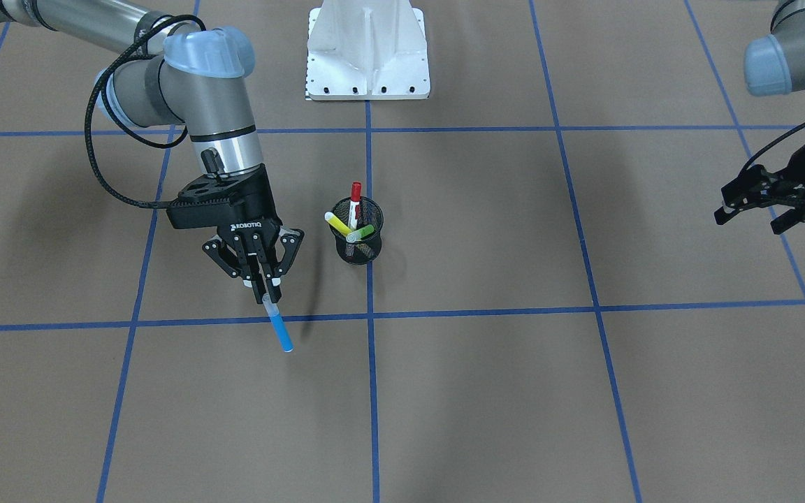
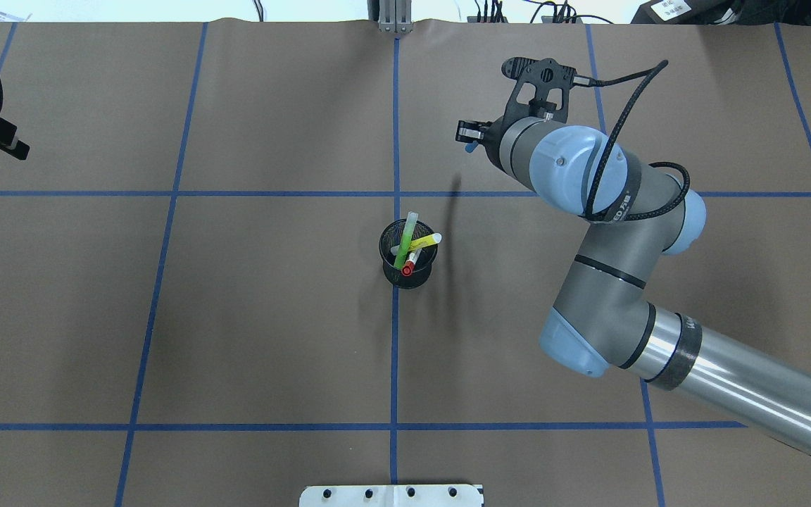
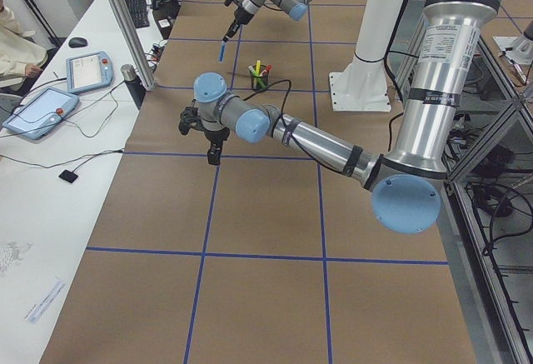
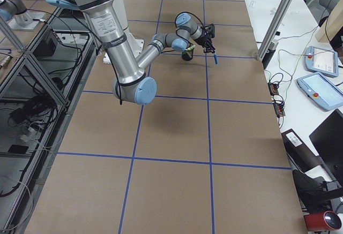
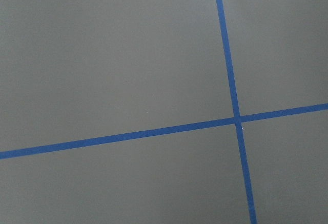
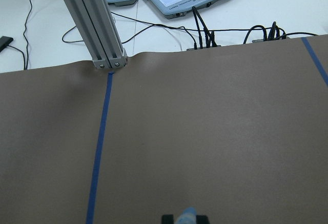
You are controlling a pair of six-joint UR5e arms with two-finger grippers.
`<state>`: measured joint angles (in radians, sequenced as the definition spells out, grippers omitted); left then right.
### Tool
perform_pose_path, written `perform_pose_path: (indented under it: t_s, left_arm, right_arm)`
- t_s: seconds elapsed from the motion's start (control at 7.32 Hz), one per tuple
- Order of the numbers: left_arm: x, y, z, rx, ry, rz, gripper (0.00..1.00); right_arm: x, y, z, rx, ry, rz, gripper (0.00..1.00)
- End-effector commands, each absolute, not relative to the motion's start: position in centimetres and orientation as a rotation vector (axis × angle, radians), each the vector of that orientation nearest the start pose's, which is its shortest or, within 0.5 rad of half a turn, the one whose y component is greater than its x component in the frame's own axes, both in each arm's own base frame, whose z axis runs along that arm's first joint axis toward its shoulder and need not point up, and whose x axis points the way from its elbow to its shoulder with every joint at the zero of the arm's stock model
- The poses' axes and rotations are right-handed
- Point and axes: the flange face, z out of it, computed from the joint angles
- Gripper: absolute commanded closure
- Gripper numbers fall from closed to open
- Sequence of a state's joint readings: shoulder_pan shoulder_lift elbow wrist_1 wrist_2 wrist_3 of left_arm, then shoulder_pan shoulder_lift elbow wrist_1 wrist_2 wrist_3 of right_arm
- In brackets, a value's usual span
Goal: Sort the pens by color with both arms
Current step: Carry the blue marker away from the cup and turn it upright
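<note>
The right gripper (image 1: 267,292) is clamping its fingers on the blue pen (image 1: 279,332) near its top, just beside the mesh cup (image 1: 357,253) and above the surface. Held so high, the pen is probably risking swinging or slipping. The left gripper (image 1: 748,220) is hovering well away from the cup, fingers apart.

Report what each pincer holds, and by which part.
The right pincer grips the blue pen near its upper end, the barrel hanging tilted below it. The left pincer is open and holds nothing.
</note>
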<state>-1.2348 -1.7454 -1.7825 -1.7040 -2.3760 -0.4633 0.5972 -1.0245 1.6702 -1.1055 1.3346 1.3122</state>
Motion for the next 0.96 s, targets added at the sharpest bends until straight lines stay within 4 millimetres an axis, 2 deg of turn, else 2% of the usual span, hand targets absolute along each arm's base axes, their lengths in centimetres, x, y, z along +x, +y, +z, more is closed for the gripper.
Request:
perform_pose_path:
  t_s: [0.0, 0.14, 0.41, 0.82]
  left_arm:
    - [12.5, -54.6, 44.7, 0.146, 0.908, 0.089, 0.0]
    - [12.5, -54.6, 44.7, 0.146, 0.908, 0.089, 0.0]
    - [12.5, -54.6, 44.7, 0.146, 0.908, 0.089, 0.0]
    - [12.5, -54.8, 45.0, 0.155, 0.881, 0.082, 0.0]
  right_arm:
    - [-49.4, -48.2, 26.6, 0.715, -0.972, 0.527, 1.0]
    - [-50.5, -47.9, 27.6, 0.74, -1.008, 0.591, 1.0]
    - [-51.9, -47.0, 28.5, 0.771, -1.09, 0.658, 1.0]
    - [-51.7, -46.9, 28.7, 0.792, -1.095, 0.697, 1.0]
